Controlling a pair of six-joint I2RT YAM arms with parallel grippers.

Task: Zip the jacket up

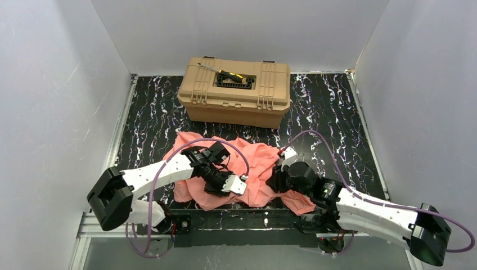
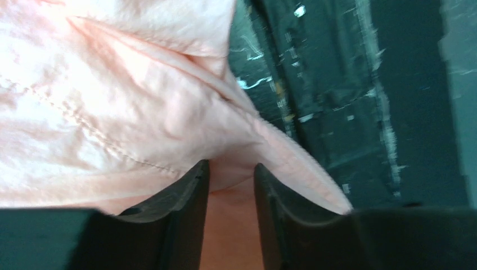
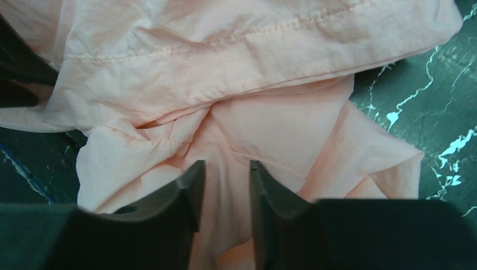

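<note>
The salmon-pink jacket [image 1: 260, 160] lies crumpled on the black marbled table near the front edge. Its zipper does not show clearly in any view. My left gripper [image 1: 242, 183] rests on the jacket's left-middle part. In the left wrist view the left gripper [image 2: 230, 167] has its jaws narrowly apart with a fold of the jacket [image 2: 112, 101] drawn up between them, near a hemmed edge. My right gripper [image 1: 279, 170] is at the jacket's right side. In the right wrist view the right gripper [image 3: 226, 165] has a ridge of the jacket [image 3: 236, 67] between its narrow jaws.
A tan toolbox [image 1: 236, 93] stands at the back middle with a dark tool on its lid. White walls close in left, right and back. Bare table [image 1: 332, 124] lies to the right and left of the jacket. A metal rail runs along the front edge.
</note>
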